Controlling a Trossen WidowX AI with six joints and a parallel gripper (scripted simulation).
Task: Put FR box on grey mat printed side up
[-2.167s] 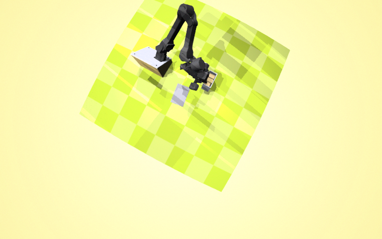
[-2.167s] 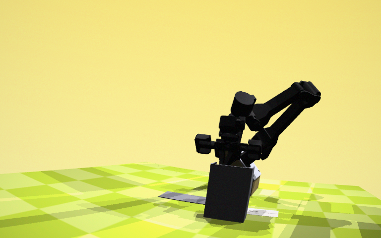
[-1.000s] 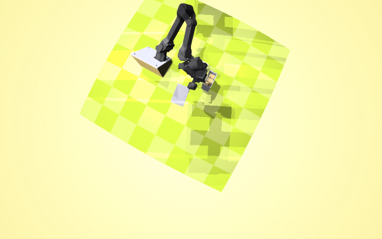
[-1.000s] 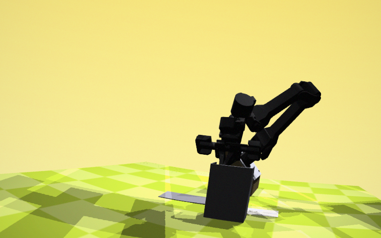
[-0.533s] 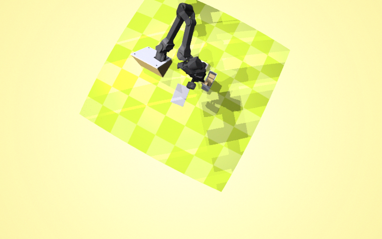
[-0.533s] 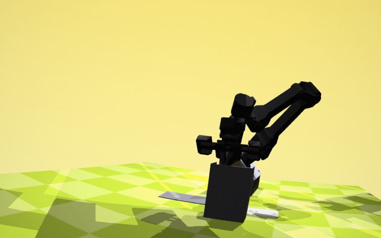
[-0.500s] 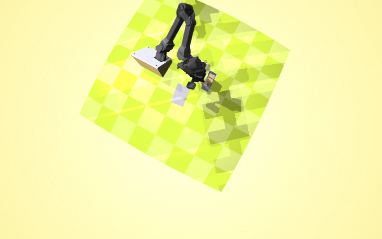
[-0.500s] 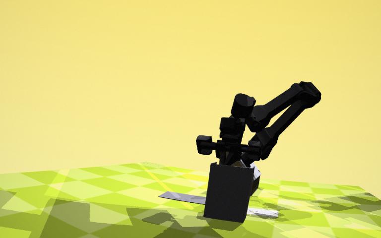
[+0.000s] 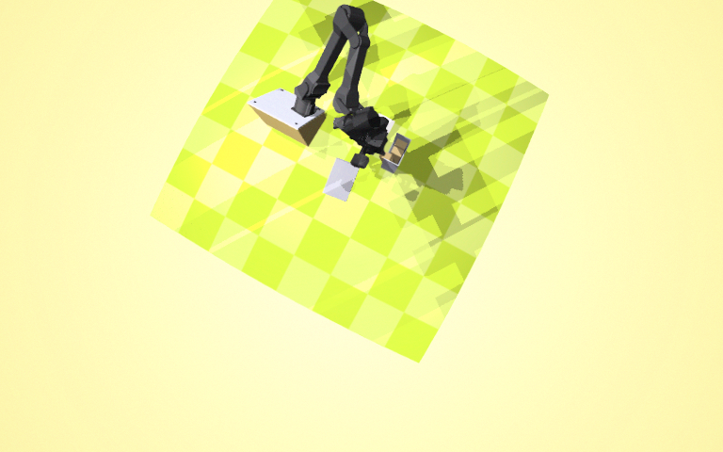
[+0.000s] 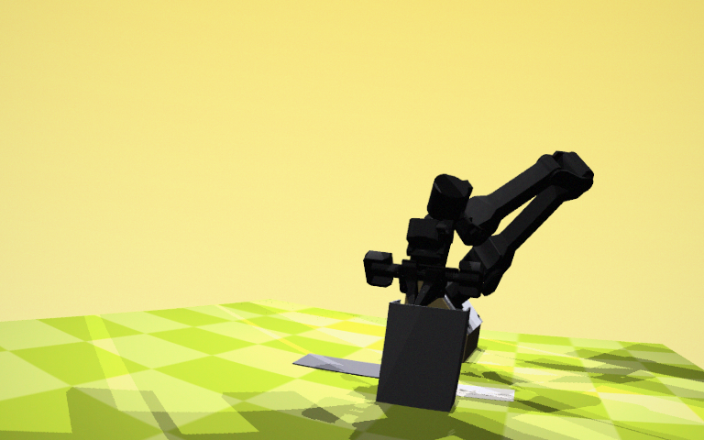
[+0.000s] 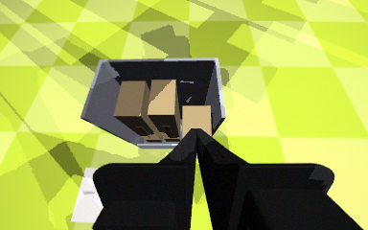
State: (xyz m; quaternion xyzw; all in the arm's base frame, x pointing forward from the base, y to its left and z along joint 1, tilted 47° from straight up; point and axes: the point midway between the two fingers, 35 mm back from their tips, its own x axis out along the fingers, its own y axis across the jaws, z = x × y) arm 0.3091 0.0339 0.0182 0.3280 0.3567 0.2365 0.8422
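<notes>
"Black gripper (image 9: 381, 154) (image 10: 416, 303) (image 11: 195, 133): what's it doing for you?"
"Your fingertips are pressed together, at the bin (image 9: 392, 167) (image 10: 422, 357) (image 11: 101, 91)."
"And your FR box?"
"Three tan boxes stand inside; you can't tell which is FR."

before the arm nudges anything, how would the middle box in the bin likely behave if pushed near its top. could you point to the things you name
The middle box (image 11: 162, 101) would probably tip rather than slide, since it stands upright and looks narrow. It may lean onto the left-hand box in the wrist view (image 11: 132, 98), which stands close beside it. Its flat faces and crisp edges suggest stiff cardboard, unlikely to roll.
</notes>
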